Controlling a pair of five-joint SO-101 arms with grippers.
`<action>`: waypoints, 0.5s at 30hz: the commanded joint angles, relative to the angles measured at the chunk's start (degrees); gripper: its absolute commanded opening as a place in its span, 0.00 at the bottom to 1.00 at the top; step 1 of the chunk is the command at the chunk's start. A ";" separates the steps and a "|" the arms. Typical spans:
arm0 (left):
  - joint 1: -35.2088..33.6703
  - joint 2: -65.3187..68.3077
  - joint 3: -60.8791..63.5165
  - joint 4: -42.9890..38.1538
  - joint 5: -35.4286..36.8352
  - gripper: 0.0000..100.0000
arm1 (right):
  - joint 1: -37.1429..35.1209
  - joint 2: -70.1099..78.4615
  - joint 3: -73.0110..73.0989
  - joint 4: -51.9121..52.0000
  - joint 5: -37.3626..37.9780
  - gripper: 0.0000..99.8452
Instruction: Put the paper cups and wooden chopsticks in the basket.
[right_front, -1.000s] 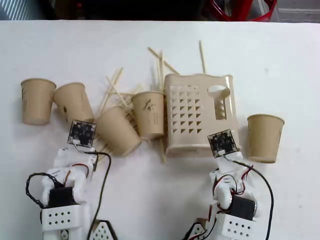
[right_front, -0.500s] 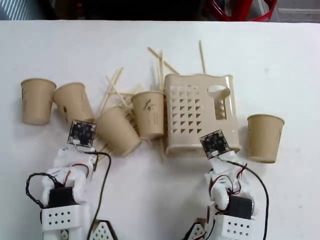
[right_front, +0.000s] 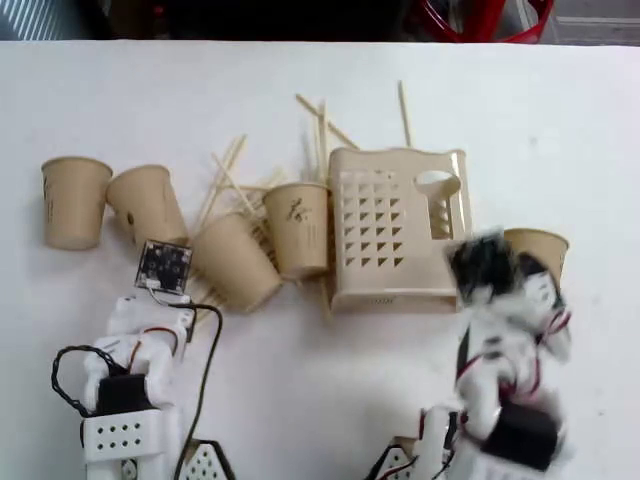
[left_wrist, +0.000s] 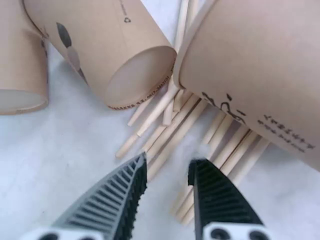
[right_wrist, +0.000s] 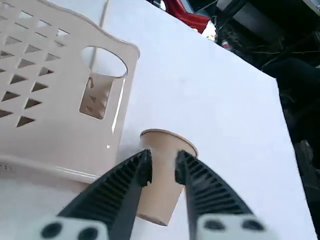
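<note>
The white table carries the beige basket, tipped on its side at frame centre. Four paper cups sit to its left. A fifth cup sits at centre right, close by the right gripper, whose jaws are narrowly apart. Wooden chopsticks are strewn among the left-hand cups. The left gripper hangs over them, jaws apart and empty.

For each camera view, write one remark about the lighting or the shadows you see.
High view: the table is evenly bright, the room beyond its far edge dark, shadows beside the paper cups faint. Left wrist view: soft grey shadow lies under the tipped cup and the chopsticks. Right wrist view: bright table shows through the handle hole of the basket; the background is dark.
</note>
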 joint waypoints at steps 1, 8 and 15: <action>0.66 0.22 -0.35 -1.05 0.70 0.15 | -2.86 25.19 -16.62 0.66 -1.67 0.14; 0.66 0.22 -0.35 -1.05 0.70 0.15 | -13.76 61.05 -46.07 10.24 -6.07 0.15; 0.66 0.22 -0.35 -1.05 0.70 0.15 | -15.08 86.20 -72.62 19.74 -13.01 0.25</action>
